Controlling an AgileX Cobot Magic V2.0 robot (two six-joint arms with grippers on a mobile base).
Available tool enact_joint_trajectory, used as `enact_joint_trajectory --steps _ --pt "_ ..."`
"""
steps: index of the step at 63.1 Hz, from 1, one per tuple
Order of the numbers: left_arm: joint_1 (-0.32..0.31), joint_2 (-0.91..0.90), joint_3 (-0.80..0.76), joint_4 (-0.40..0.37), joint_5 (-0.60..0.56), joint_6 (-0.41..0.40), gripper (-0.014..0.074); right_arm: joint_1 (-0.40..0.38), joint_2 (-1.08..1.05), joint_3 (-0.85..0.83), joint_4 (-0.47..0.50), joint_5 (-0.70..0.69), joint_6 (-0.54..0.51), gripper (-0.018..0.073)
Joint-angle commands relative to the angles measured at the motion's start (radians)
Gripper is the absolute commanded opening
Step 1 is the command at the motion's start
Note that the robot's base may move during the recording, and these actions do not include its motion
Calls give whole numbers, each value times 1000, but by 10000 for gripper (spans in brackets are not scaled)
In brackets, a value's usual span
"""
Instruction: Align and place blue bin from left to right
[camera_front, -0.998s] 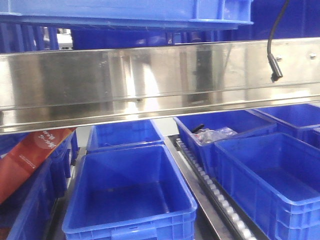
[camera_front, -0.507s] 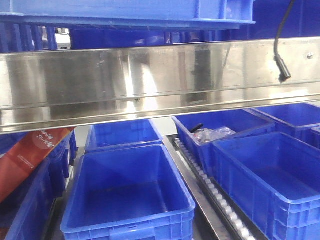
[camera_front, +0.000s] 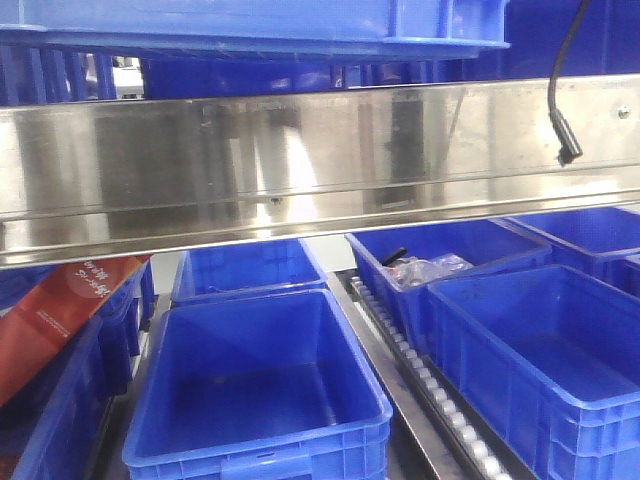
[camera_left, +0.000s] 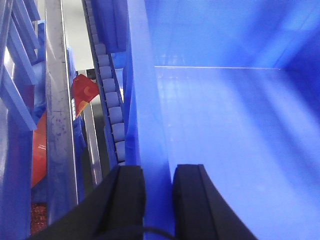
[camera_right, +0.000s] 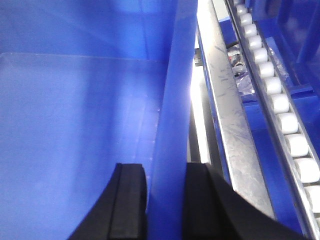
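Note:
The blue bin (camera_front: 250, 25) hangs very close at the top of the front view, with only its rim and underside showing. My left gripper (camera_left: 159, 185) is shut on the bin's left wall (camera_left: 145, 100), one black finger outside and one inside. My right gripper (camera_right: 166, 185) is shut on the right wall (camera_right: 175, 100) in the same way. The bin's bare inside (camera_left: 225, 125) fills most of both wrist views (camera_right: 75, 110).
A steel rail (camera_front: 320, 160) crosses the front view below the bin, and a black cable (camera_front: 565, 140) hangs at its right. Under it stand open blue crates (camera_front: 260, 390) (camera_front: 540, 360), one holding plastic bags (camera_front: 440, 265). A roller track (camera_front: 420, 380) runs between them. A red box (camera_front: 60, 310) leans at left.
The cable end and the held bin's right corner have shifted slightly to the right in the front view. Both grippers keep their hold.

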Motion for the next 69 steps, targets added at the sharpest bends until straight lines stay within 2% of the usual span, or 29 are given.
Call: enact_joint_trajectory --steps 1,25,35,49,60,69 --pt "2 -27 -21 11 -79 5 -9 -1 -28 -14 -24 -89 -27 -70" --pt "2 -27 -21 11 -83 5 -9 -1 -28 -14 -12 -94 -27 -70" --pt "2 -27 -21 9 -86 4 -9 -2 -24 -55 -9 -174 -80 -70" --pt "2 -15 -19 9 -109 -30 -9 -63 48 -150 -9 -180 -80 -70" --pt "2 35 -18 11 -99 -44 -9 -76 102 -170 -5 -250 -134 -70" --pt "2 67 -18 49 -105 -44 -9 -78 131 -170 -5 -292 -134 -68"
